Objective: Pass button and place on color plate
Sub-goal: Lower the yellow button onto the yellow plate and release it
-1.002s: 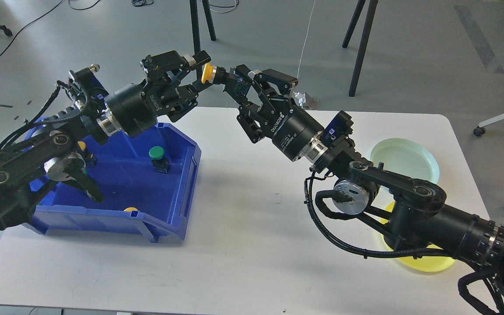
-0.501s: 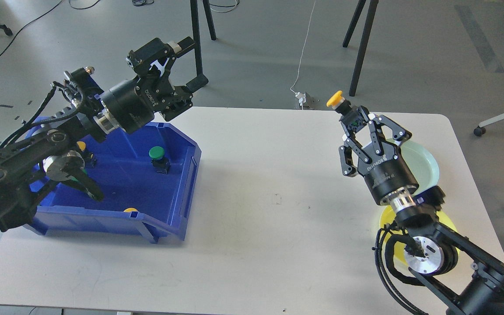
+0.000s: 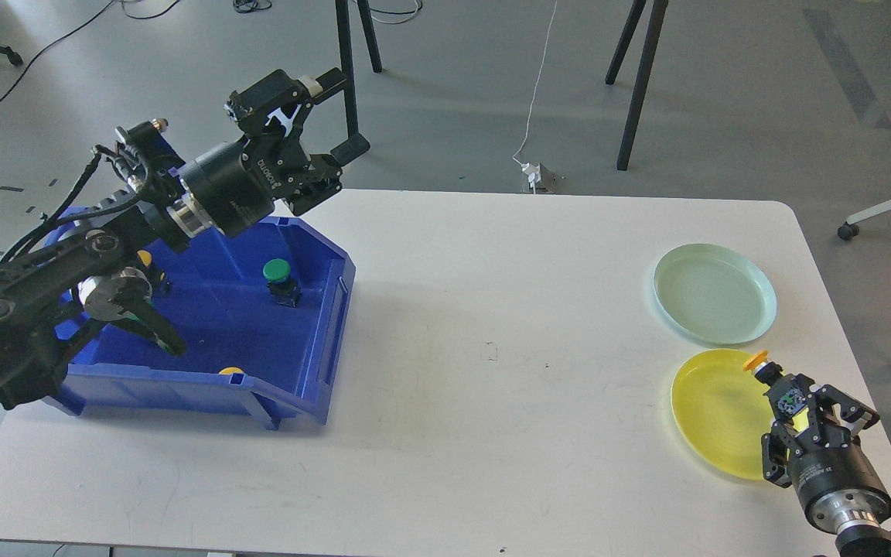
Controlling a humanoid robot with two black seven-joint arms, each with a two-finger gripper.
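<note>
Right gripper (image 3: 792,402), lower right of frame: jaws clamped on the dark body of the button (image 3: 772,379), which sits over the right rim of the yellow plate (image 3: 712,414).
Button: long axis tilted, yellow cap up and toward upper left.
Step in hand, judged: placing. Bring the button further over the plate's middle, lower until it touches, then release.
Green plate (image 3: 715,292): just above, wrong colour.
Left gripper (image 3: 327,120), upper left: jaws wide, holding nothing, above the blue bin (image 3: 322,309).

You see a glossy blue plastic bin (image 3: 322,309), translucent smooth yellow plate (image 3: 712,410) and matt white table (image 3: 492,309).
</note>
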